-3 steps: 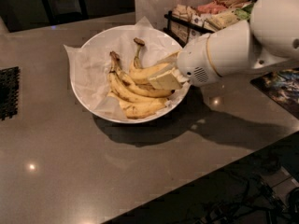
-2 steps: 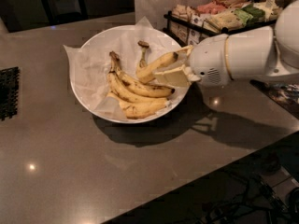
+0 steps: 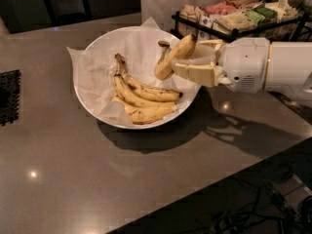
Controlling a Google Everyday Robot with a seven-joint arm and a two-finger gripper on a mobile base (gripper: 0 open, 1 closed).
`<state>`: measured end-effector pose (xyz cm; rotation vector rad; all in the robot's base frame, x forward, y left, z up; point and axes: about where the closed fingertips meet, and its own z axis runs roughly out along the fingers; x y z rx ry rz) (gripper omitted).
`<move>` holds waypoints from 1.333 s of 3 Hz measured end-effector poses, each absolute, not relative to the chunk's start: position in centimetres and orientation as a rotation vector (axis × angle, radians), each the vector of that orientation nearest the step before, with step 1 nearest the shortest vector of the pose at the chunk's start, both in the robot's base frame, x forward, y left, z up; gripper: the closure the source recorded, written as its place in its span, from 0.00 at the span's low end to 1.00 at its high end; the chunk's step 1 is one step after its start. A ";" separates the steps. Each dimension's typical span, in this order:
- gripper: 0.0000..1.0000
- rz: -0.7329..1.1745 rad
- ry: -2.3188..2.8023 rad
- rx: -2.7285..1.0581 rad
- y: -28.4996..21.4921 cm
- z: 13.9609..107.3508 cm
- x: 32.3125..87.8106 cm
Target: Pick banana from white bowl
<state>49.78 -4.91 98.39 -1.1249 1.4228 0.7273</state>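
The banana (image 3: 171, 58) is thick, yellow and curved, with a dark knobbed stem end pointing up. My gripper (image 3: 187, 65) is shut on it and holds it tilted in the air above the right side of the white bowl (image 3: 92, 52). The bowl is round, shallow and lined with crinkled white paper that sticks out over the rim. Smaller speckled bananas (image 3: 141, 99) still lie in the bowl, below and left of my gripper. My white arm (image 3: 273, 67) reaches in from the right.
A black wire rack (image 3: 234, 21) with packaged snacks stands behind the bowl at the back right. A dark mesh mat (image 3: 9, 96) lies at the left edge. The grey counter's front edge runs diagonally at the lower right.
My gripper has lifted the banana up out of the pile and drawn it to the right, clear of the other bananas. The arm has pulled back to the right.
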 end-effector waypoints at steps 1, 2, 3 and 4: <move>1.00 0.778 1.283 -1.106 -5.0 100.1 49.1; 1.00 0.813 1.111 -1.116 -4.9 102.5 47.9; 1.00 0.818 0.938 -1.153 -5.3 104.8 45.9; 1.00 0.805 0.836 -1.221 -5.8 106.1 43.5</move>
